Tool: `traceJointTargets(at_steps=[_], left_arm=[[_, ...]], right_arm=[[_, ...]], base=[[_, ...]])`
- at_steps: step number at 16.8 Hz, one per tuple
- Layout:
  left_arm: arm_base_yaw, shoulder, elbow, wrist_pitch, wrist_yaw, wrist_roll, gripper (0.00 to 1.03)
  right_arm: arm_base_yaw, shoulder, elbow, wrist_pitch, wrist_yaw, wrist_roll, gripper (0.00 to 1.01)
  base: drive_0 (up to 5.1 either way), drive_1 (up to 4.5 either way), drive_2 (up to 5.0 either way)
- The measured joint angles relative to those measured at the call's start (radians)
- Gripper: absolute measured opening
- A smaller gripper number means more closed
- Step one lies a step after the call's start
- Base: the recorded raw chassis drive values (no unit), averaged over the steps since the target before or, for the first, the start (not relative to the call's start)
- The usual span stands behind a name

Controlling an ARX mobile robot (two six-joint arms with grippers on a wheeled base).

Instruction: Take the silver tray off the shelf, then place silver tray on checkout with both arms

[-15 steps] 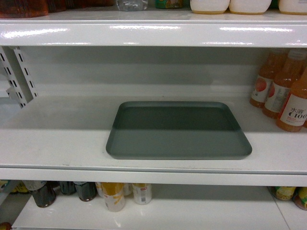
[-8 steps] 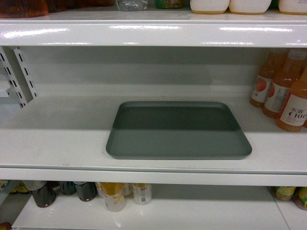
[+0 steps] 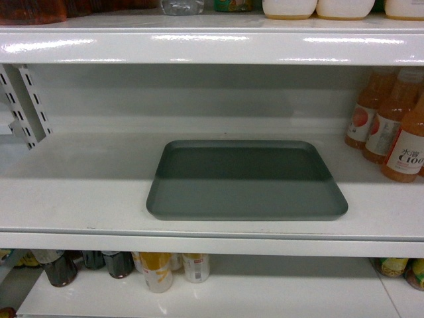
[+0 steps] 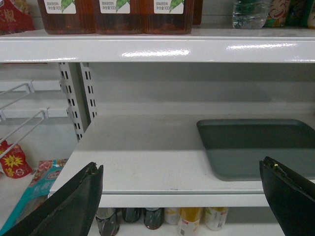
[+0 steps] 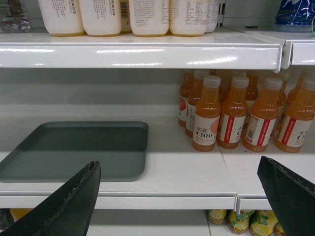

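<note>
Head view: grey-green tray (image 3: 246, 180) flat on the shelf (image 3: 73, 192), near its front edge, orange juice bottles (image 3: 397, 126) to the right. Left wrist: left gripper (image 4: 182, 189) spread wide, empty. Right wrist: right gripper (image 5: 179, 189) likewise agape; best approached level, one per side

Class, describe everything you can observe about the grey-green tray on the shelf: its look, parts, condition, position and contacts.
The tray is a flat rectangle, matte grey-green, with rounded corners and a low raised rim. Its smooth surface is bare; shadow darkens its rear half. It lies flat on the white shelf, its front edge near the shelf's front. Nothing else touches it: the orange drink bottles stand apart to its right, and both grippers' jaws are open, short of it.
</note>
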Motion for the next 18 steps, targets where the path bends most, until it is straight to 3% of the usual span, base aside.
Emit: traceJointTargets(at_steps=[18], left_arm=[[0.0,0.0,0.0,0.0,0.0,0.0,0.98]], right_arm=[[0.0,0.0,0.0,0.0,0.0,0.0,0.98]], base=[[0.0,0.0,0.0]])
